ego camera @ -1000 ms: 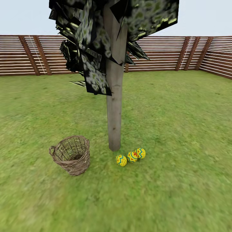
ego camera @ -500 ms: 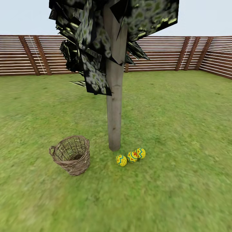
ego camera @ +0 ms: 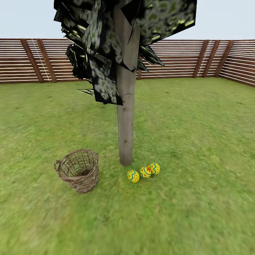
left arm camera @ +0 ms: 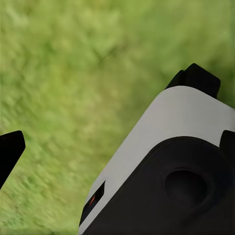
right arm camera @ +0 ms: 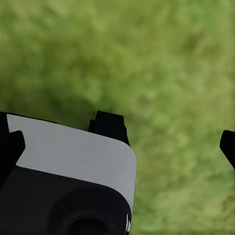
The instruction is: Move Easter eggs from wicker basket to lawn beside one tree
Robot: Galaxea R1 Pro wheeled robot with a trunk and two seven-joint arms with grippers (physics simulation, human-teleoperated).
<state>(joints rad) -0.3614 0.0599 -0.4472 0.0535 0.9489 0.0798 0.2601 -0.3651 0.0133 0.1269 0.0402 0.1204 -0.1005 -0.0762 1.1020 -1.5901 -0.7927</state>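
Easter eggs [ego camera: 144, 172] all lie touching-row beside tree [ego camera: 125, 134] base, basket [ego camera: 78, 170] opposite side; our hands' spread we cannot tell.

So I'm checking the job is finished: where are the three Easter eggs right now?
In the head view the Easter eggs lie in a short row on the lawn, just right of the base of the tree, apart from the wicker basket left of the trunk.
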